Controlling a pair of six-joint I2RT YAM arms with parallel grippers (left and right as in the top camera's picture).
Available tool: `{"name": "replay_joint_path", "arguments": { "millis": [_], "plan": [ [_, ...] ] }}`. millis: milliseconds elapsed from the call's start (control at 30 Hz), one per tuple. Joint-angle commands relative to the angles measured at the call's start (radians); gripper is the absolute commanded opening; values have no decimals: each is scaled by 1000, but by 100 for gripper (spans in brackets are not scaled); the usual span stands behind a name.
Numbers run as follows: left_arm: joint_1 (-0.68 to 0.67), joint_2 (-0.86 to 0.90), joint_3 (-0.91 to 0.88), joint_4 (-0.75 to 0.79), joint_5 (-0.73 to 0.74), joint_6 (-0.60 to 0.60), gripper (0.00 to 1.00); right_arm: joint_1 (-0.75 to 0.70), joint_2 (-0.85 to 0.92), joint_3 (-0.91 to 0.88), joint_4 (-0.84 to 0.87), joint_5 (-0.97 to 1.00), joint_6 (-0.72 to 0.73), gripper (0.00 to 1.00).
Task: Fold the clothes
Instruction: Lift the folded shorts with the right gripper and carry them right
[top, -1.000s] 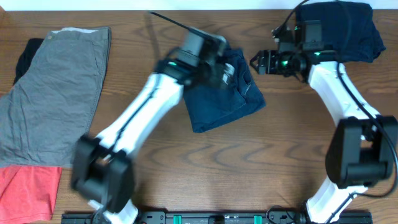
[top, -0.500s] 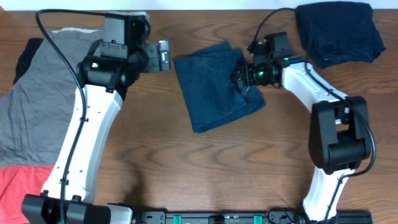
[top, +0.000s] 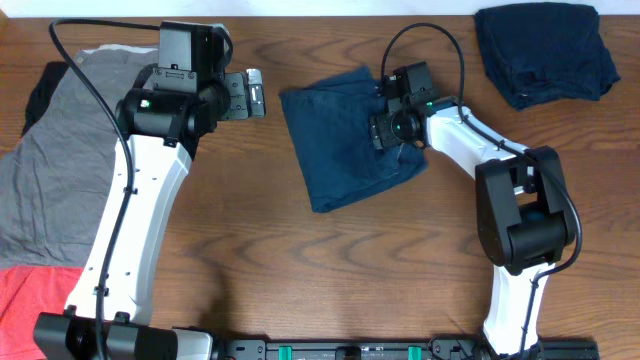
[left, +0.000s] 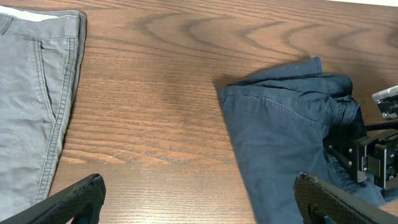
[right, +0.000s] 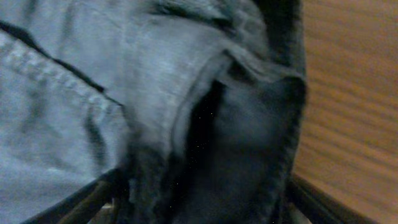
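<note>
R end effector (top: 377, 131) spread wide astride navy shorts (top: 335, 155) edge, L end effector (top: 256, 95) wide, empty, above table (top: 300, 265)

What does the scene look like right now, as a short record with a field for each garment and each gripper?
navy shorts: partly folded, mid-table
navy garment: folded, far right corner, nothing touching it
gray shorts: spread flat at the left
black garment: mostly hidden under the gray shorts
red garment: near left corner
left gripper: open, empty, between the gray shorts and the navy shorts
right gripper: open, fingers astride the right edge of the navy shorts
</note>
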Motion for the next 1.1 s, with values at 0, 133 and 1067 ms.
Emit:
{"name": "replay_joint_path", "arguments": {
  "millis": [0,133,1067],
  "plan": [
    [3,10,3,-2,-13,-9,98,9,69,-6,-10,68,-18,41],
    [3,18,2,-9,-13,-9,98,20,89,-6,-12,-22,-13,2],
    [3,23,-9,29,-13,-9,98,-441,-481,47,113,-282,389,1]
  ]
}}
